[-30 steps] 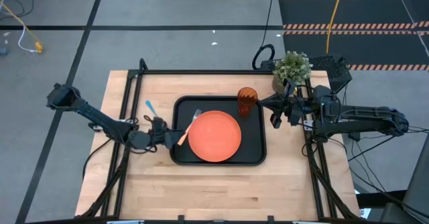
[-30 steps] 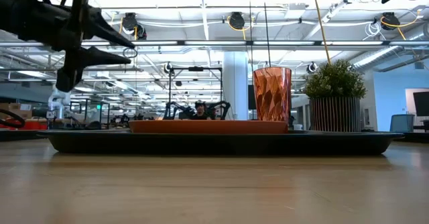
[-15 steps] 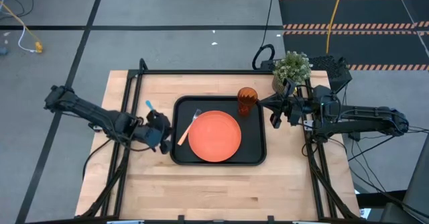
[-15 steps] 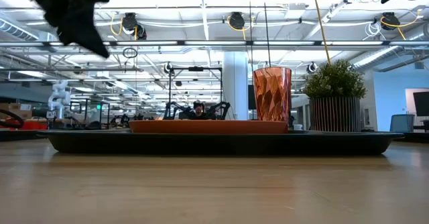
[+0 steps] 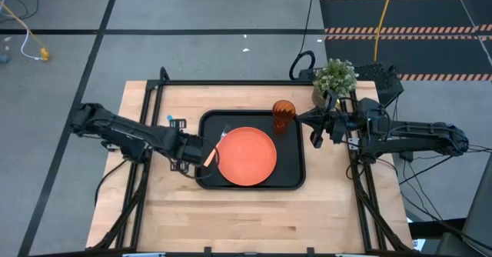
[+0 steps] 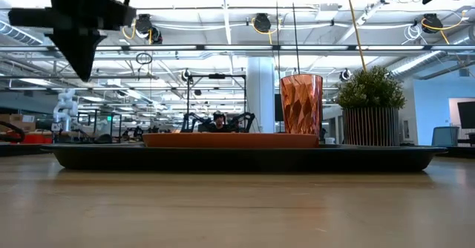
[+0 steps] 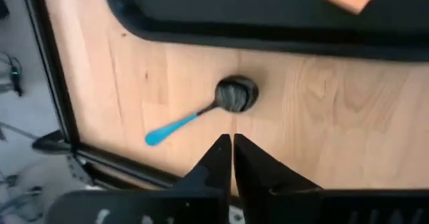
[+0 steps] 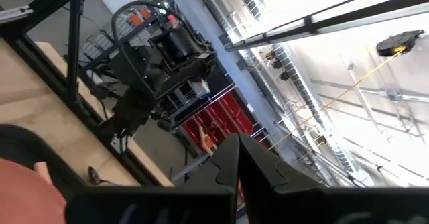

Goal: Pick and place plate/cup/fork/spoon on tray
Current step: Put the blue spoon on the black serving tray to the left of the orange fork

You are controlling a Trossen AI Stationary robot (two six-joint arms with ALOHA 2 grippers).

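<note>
The left gripper [image 7: 232,143] is seen with its two fingers pressed together and nothing between them; it hangs above the bare wood at the tray's left edge, where a second ago it was half open beside the fork and closer to the tray. The fork [image 5: 216,145] has been left lying half on the tray [image 5: 288,181] and half against the orange plate [image 5: 247,156], tines toward the back of the table, so that item can be judged as delivered. Directly ahead of the closed fingers, the spoon [image 7: 201,114] is shown on the table, its blue handle pointing away from the tray and its bowl just beside the tray's rim, not touching it; in the overhead picture only the handle tip [image 5: 170,119] is visible past the arm. The cup [image 5: 284,116] stands upright in the tray's back right corner, near the plate. The spoon is therefore the one piece left outside, and the left arm's swing toward it suggests it is to be taken next, for which the fingers would first have to be reopened. The right gripper [image 8: 233,158], closed and empty, is held idle beside the potted plant [image 5: 334,77].
</note>
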